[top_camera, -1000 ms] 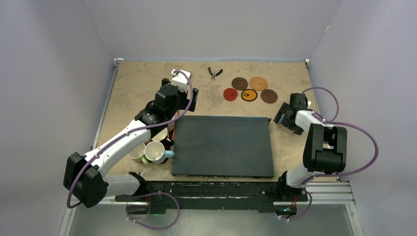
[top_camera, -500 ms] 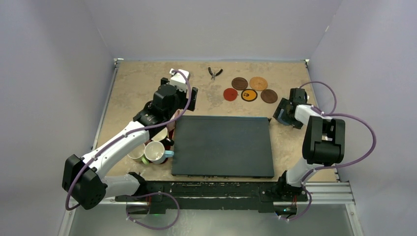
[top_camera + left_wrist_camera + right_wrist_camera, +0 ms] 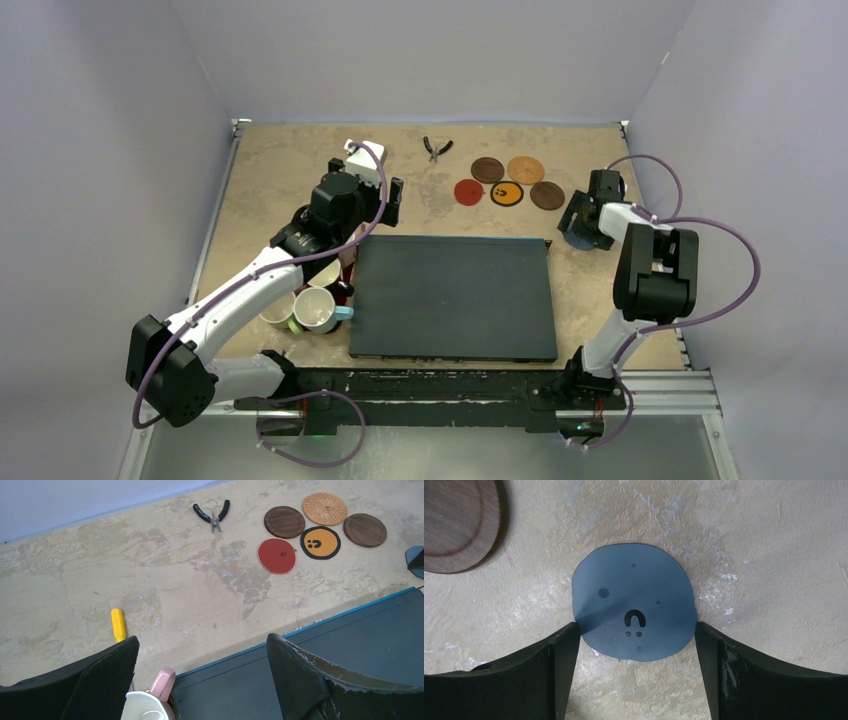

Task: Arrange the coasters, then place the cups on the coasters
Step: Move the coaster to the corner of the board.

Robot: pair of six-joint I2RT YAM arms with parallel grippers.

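Coasters (image 3: pixel 506 193) total six: five clustered, grey-blue one (image 3: pixel 634 607) between right jaws.

My right gripper (image 3: pixel 635 626) has swung farther out and a little left since a second ago, and its fingers now flank the grey-blue coaster (image 3: pixel 634 595). The jaws stand narrower (not closed).

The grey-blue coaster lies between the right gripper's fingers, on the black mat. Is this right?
Not quite. The grey-blue coaster lies between the fingers of the right gripper, but directly on the table, not on the black mat; the right wrist view shows it.
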